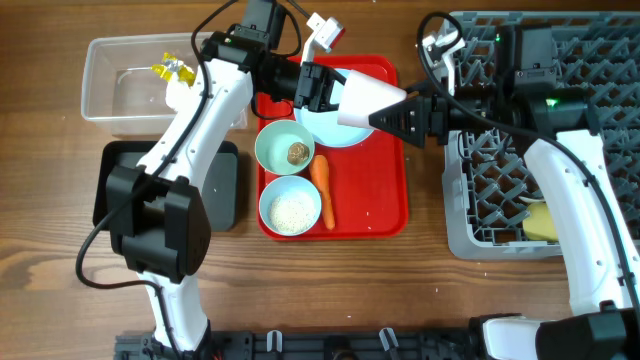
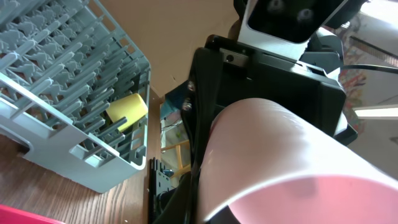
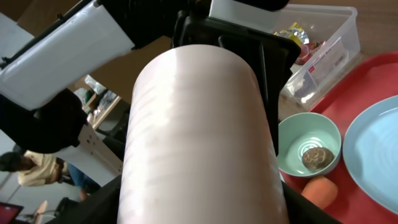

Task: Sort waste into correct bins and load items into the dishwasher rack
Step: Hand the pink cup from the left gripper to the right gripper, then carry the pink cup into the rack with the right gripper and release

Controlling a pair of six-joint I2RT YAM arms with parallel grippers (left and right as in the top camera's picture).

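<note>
The pink cup (image 1: 365,98) hangs on its side above the red serving tray, held from one end. My left gripper (image 1: 322,90) grips its wide rim end, and my right gripper (image 1: 398,113) is closing on its narrow end. The cup fills the left wrist view (image 2: 292,162) and the right wrist view (image 3: 199,124). Below it lies the light-blue plate (image 1: 322,130). One light-blue bowl (image 1: 278,143) holds the brown lump (image 1: 298,153); the other (image 1: 291,207) holds rice. The carrot (image 1: 323,188) lies beside them. The yellow cup (image 1: 540,222) sits in the grey rack (image 1: 600,60).
The red tray (image 1: 385,195) lies mid-table. The clear tub (image 1: 120,85) at the back left holds yellow wrappers (image 1: 172,70). The black tray (image 1: 222,185) lies partly under my left arm. The rack fills the right side.
</note>
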